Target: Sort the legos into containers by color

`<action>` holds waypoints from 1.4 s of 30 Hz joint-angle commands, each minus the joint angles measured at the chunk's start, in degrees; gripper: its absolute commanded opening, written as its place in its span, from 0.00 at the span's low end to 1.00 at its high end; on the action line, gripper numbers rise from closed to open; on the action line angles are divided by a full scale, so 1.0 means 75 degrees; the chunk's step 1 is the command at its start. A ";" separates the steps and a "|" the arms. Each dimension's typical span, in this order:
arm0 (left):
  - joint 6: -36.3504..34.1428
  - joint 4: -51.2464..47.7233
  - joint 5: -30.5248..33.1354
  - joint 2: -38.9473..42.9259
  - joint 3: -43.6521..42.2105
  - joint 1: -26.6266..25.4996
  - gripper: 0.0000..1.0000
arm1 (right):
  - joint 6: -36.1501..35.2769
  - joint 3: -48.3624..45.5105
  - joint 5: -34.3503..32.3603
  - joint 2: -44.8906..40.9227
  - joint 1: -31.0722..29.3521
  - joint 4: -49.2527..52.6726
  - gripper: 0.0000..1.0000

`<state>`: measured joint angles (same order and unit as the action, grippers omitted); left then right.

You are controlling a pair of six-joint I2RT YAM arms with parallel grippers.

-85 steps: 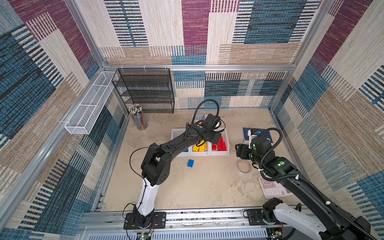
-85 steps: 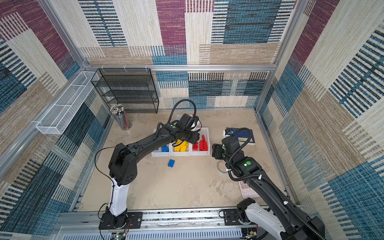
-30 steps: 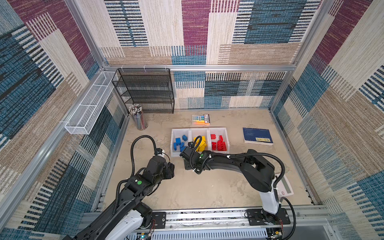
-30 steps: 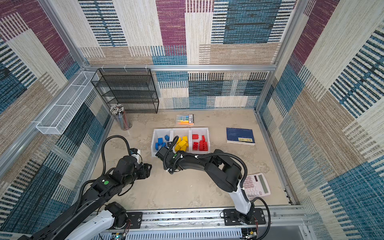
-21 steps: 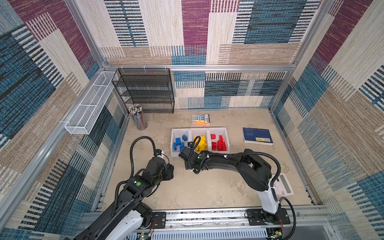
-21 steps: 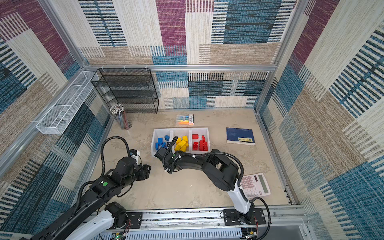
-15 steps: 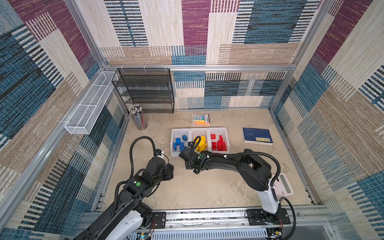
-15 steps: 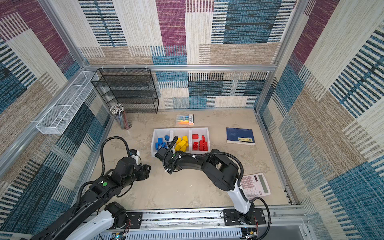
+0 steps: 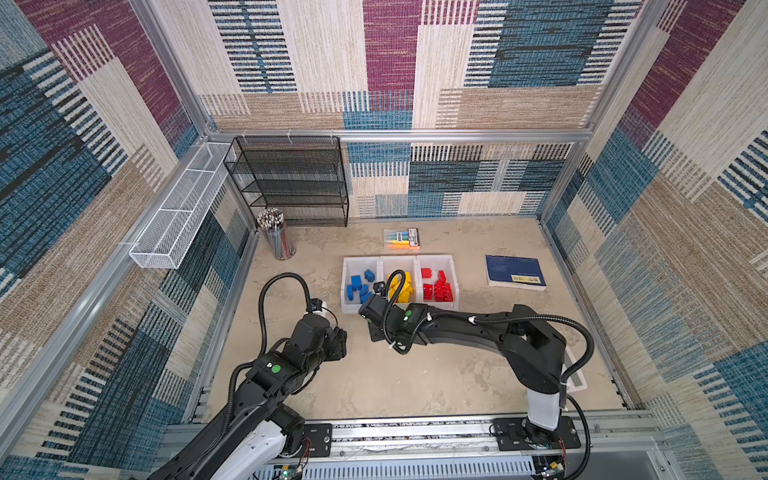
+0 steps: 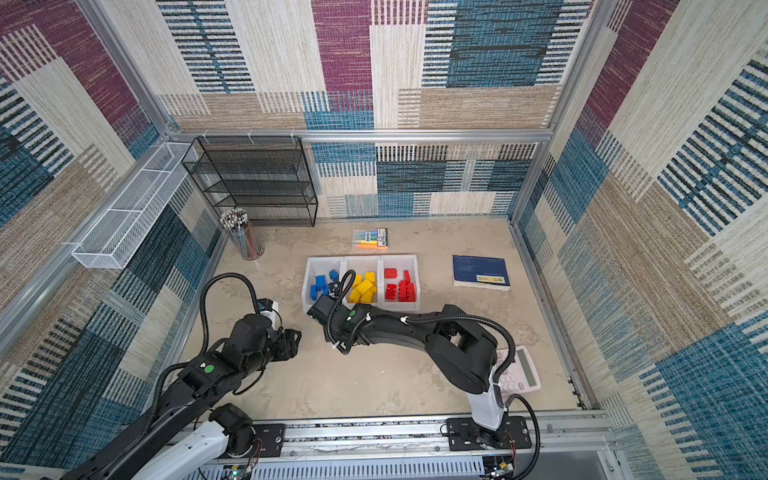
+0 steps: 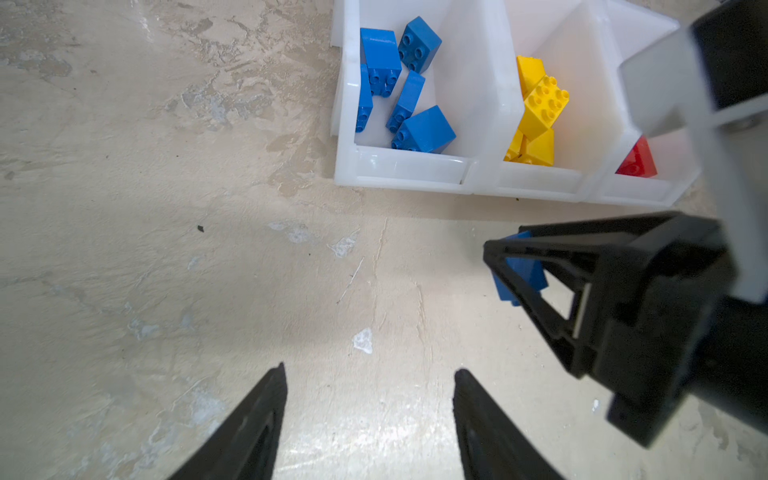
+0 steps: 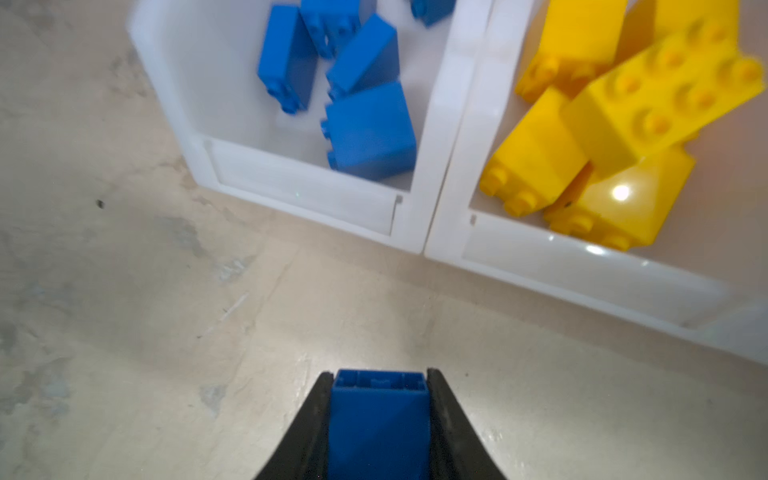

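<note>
Finding one: my right gripper (image 12: 379, 374) is clamped on a blue brick (image 12: 378, 419), one flat side against each jaw, at lower centre of the right wrist frame. I hold it low over the table (image 12: 124, 332), just short of the blue bin (image 12: 299, 187) at upper left. The bin's lowered lip faces the brick, so I judge a short forward carry will clear it.

Finding two: my left gripper (image 11: 368, 370) has its jaws apart and empty, over bare table, clear of the right arm.

In a top view the blue bin, yellow bin (image 9: 398, 264) and red bin (image 9: 446, 264) run left to right, one colour each. I see no other loose brick.
</note>
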<state>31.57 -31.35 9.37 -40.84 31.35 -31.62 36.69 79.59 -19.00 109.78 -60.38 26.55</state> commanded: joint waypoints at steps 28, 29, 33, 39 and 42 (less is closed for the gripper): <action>0.0205 -0.0049 0.0300 0.0418 -0.0139 0.0008 0.67 | -0.2096 0.1862 0.0049 0.0196 0.1493 -0.0868 0.82; 0.0142 -0.0039 0.0364 0.0431 -0.0110 0.0008 0.67 | -0.2111 0.1483 -0.0031 -0.0143 0.1537 -0.1028 0.83; -0.0418 0.0199 0.0824 0.0485 0.0055 0.0010 0.67 | -0.2302 -0.0444 -0.0737 -0.2041 0.1861 -0.1999 0.87; -0.1919 0.2015 0.2194 0.0589 -0.0307 0.0088 0.85 | -0.2674 -0.4054 -0.1969 -0.5165 0.3337 -0.3974 1.00; -0.2538 0.3534 0.3687 0.0560 -0.0825 0.0253 0.94 | -0.2578 -0.5967 -0.1830 -0.6390 0.4815 -0.5129 1.00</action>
<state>19.49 -17.30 24.51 -36.45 27.05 -30.46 17.78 42.00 -30.26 66.35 -29.26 -1.83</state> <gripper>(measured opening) 0.922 0.995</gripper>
